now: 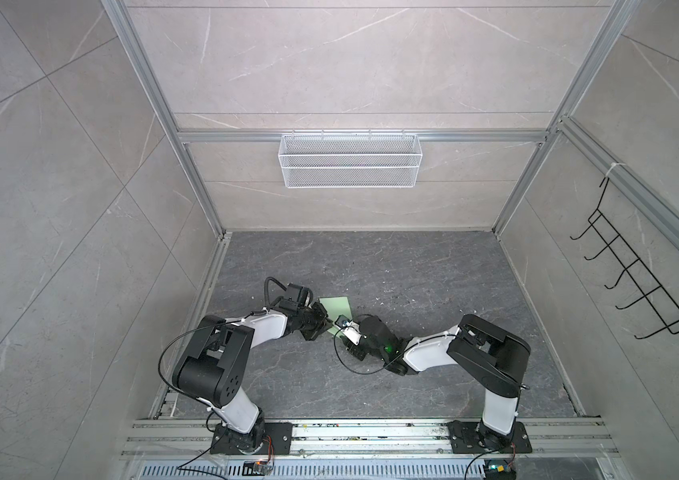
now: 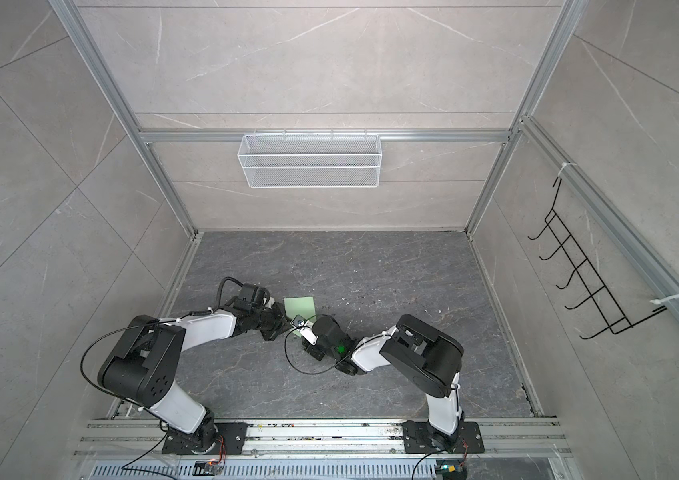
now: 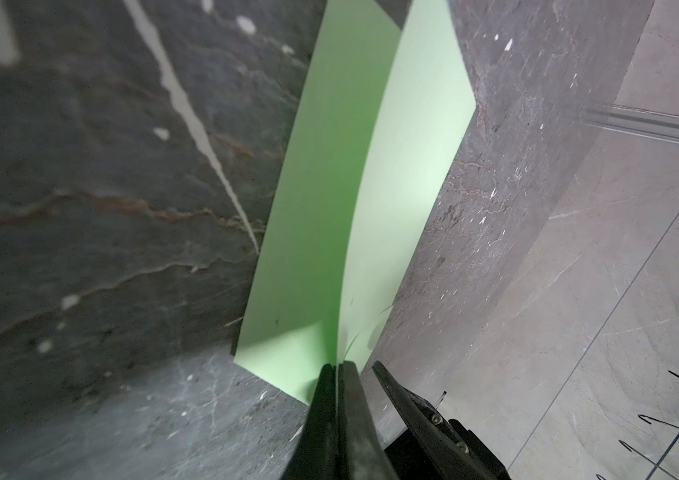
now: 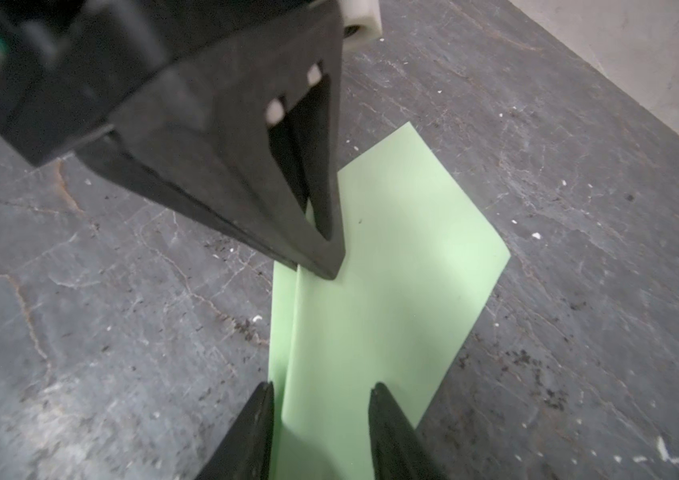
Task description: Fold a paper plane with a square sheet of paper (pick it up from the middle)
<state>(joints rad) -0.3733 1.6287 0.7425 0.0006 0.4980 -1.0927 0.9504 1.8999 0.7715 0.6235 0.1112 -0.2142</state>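
Note:
The square sheet of paper (image 1: 337, 306) (image 2: 300, 306) is pale green and lies on the dark stone tabletop between my two arms. It is bent along its middle, and its two halves (image 3: 329, 216) rise to meet in a ridge. My left gripper (image 3: 336, 365) (image 1: 325, 322) (image 4: 325, 266) is shut on that ridge at one edge of the sheet. My right gripper (image 4: 321, 388) stands open close beside the left one, its fingers on either side of the raised paper (image 4: 391, 299). In both top views its fingertips are hidden under the wrist. No paper plane is in view.
A white wire basket (image 1: 350, 160) hangs on the back wall. A black wire rack (image 1: 641, 282) hangs on the right wall. Aluminium rails (image 1: 371, 432) run along the front edge by the arm bases. Small white specks (image 4: 536, 235) dot the tabletop.

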